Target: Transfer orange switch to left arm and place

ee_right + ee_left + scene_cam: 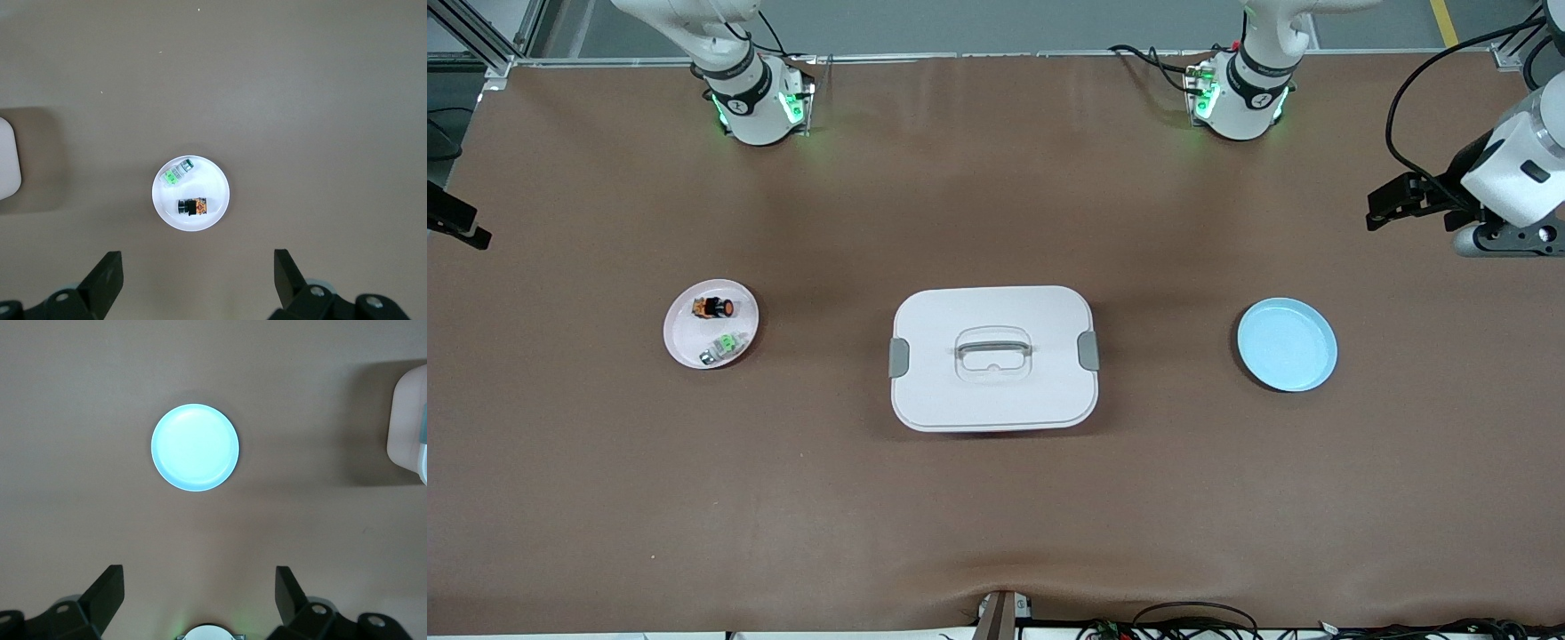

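Note:
The orange switch (714, 308) (192, 207), black-bodied with an orange cap, lies on a pink plate (680, 342) (217, 183) toward the right arm's end of the table. The white box (960, 391) (403, 420) (8, 160) stands shut mid-table, with grey latches. Both arms hang high and wait. My right gripper (476, 236) (199, 261) is open and empty, high over the table on the robots' side of the pink plate. My left gripper (1376, 212) (200, 577) is open and empty, high over the table on the robots' side of a blue plate (1287, 344) (195, 447).
A green-and-clear switch (727, 345) (179, 172) shares the pink plate, nearer to the front camera than the orange one. The blue plate holds nothing and lies toward the left arm's end. Brown table surface surrounds the box on all sides.

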`<state>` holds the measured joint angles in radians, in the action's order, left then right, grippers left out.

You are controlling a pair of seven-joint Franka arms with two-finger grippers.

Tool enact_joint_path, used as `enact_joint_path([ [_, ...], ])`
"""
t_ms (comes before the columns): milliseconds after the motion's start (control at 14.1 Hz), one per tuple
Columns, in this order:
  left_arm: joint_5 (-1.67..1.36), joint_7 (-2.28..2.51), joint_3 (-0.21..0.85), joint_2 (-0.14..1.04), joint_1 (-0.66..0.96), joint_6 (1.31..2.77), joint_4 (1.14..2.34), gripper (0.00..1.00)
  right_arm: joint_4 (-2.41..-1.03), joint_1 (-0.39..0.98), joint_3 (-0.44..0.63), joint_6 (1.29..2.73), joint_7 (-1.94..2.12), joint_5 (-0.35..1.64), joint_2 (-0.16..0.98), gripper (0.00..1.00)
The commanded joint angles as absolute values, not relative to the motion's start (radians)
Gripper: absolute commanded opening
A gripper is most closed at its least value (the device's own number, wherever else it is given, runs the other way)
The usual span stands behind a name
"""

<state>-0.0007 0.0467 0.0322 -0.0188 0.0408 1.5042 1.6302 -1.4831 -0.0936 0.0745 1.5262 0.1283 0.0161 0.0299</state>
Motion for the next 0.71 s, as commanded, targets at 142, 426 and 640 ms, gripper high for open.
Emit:
enact_joint_path([
  [142,0.012,0.060,0.035,-0.012,0.040,1.488,1.621,1.00,-1.479,-0.112,0.060,1.523,0.126,0.020,0.023,1.00],
  [426,0.009,0.049,0.035,-0.014,0.040,1.488,1.618,1.00,-1.479,-0.109,0.058,1.525,0.126,0.020,0.023,1.00],
  [640,0.009,0.055,0.037,-0.014,0.043,1.488,1.602,1.00,-1.479,-0.112,0.060,1.526,0.126,0.021,0.023,1.00],
])
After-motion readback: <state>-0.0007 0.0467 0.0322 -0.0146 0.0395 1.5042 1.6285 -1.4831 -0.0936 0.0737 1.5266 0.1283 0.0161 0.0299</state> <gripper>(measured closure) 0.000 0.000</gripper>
